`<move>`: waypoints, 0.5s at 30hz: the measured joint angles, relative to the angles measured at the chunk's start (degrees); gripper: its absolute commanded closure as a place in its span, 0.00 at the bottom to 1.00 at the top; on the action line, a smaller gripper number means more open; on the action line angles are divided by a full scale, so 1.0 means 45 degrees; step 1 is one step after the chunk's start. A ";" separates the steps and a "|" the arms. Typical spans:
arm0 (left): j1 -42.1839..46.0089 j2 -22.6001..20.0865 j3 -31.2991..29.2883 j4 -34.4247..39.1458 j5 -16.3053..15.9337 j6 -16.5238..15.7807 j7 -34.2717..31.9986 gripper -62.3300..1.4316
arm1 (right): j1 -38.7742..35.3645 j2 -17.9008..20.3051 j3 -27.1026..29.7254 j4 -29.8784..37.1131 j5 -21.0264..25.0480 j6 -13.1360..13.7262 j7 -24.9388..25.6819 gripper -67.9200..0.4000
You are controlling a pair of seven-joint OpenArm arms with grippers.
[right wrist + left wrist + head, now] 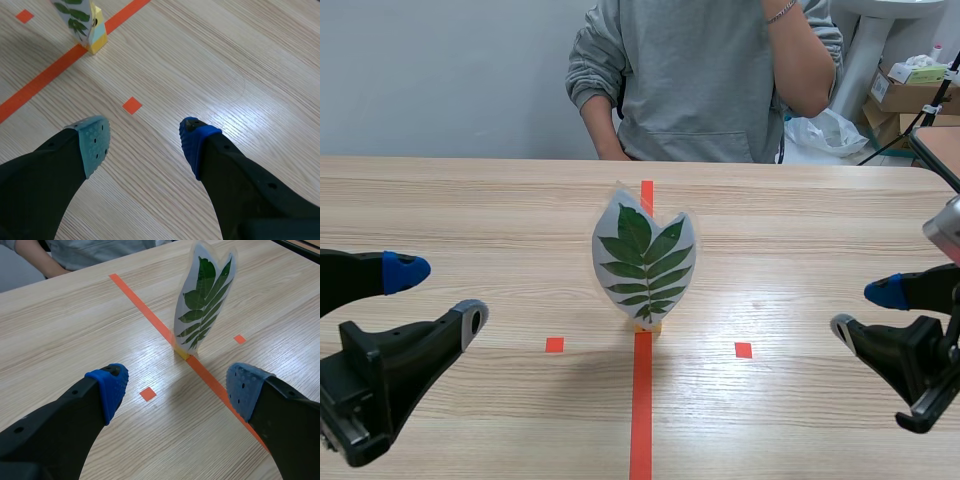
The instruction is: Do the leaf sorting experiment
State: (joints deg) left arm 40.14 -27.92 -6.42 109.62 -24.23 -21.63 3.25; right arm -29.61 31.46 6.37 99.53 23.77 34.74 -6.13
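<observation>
Scene camera faces across table [470, 220]; wrist cameras look down, close (all share leaf [643, 262]).

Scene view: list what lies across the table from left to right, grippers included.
Left gripper, open → left orange tape square → laminated leaf, standing upright on the middle tape line → right orange tape square → right gripper, open.

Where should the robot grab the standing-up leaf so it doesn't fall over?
Probably by a side edge of the laminated leaf card, about halfway up, coming in from the side with one pad in front and one behind. It is a thin flat sheet standing upright in a yellow stand, broad face toward the robot, so pushing head-on could tip it.
</observation>
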 measured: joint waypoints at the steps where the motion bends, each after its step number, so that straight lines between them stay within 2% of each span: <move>1: 0.0000 0.0000 0.0000 0.0000 0.0000 0.0000 0.0000 0.29 | 0.0277 0.0078 -0.0005 -0.0238 0.0000 0.0185 0.0000 0.54; 3: 0.0000 0.0000 0.0000 0.0000 0.0000 0.0000 0.0000 0.29 | 0.0869 0.0219 -0.0010 -0.0680 0.0000 0.0476 0.0000 0.50; 5: 0.0000 0.0000 0.0000 0.0000 0.0000 0.0000 -0.0005 0.29 | 0.1593 0.0423 -0.0170 -0.1156 0.0000 0.0651 -0.0005 0.37; 6: 0.0000 0.0000 0.0000 0.0000 0.0000 0.0000 0.0000 0.29 | 0.1977 0.0544 -0.0345 -0.1404 0.0000 0.0758 -0.0015 0.34; 9: 0.0000 0.0000 0.0000 0.0000 0.0000 0.0000 -0.0005 0.29 | 0.3220 0.0777 -0.1137 -0.2195 -0.0005 0.1501 -0.0146 0.34; 15: 0.0000 0.0000 0.0000 0.0000 0.0000 0.0000 0.0000 0.29 | 0.5552 0.0772 -0.3638 -0.3857 -0.0146 0.1671 -0.0136 0.34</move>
State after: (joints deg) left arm 40.14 -27.92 -6.42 109.62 -24.23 -21.63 3.25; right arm -4.62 34.94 -10.00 82.17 23.11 42.26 -6.74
